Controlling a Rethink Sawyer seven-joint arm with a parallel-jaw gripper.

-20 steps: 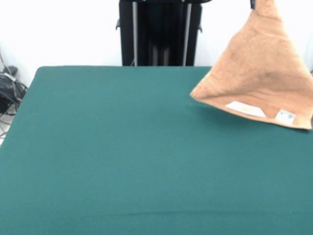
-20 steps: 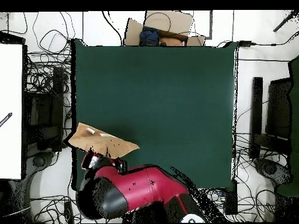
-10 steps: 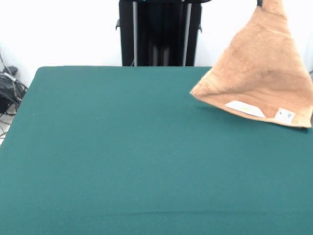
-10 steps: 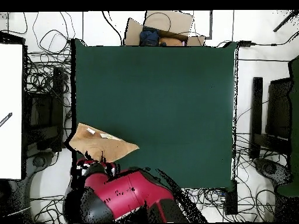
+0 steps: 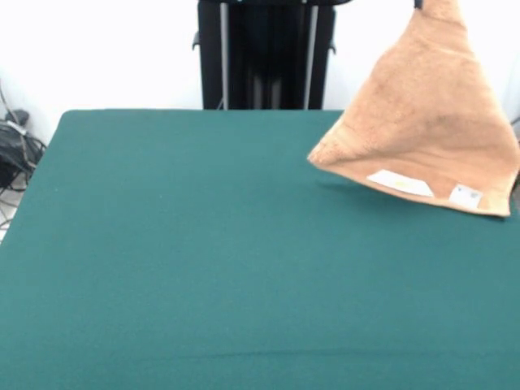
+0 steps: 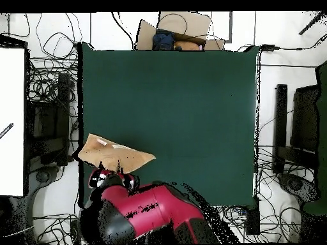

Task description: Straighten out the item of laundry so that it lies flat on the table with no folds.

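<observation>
Peach terry, the towel (image 5: 422, 122) hangs in the air as a cone, its peak cut off by the top edge of the front view and its lower hem spread wide above the table (image 5: 203, 260). Two white labels (image 5: 400, 183) show along that hem. A faint shadow lies on the green cloth under the hem's low corner; whether any corner touches the cloth cannot be told.

At the top edge, just beside the towel's peak, a small dark bit shows that may be the gripper (image 5: 419, 4); too little of it is visible to say whether its fingers are spread or pinched on the cloth.

From overhead, the towel (image 6: 115, 155) reads as a flat wedge at the table's (image 6: 172, 102) edge, on the side near the robot's base, part of it reaching out past the table's side. The red arm (image 6: 144, 210) sits just below it and covers whatever grips the towel.

A cardboard box (image 6: 182, 29) stands beyond the far table edge in the overhead view, with a dark blue thing (image 6: 165, 41) and something orange in it; what they are cannot be made out. Cables litter the floor around the table.
</observation>
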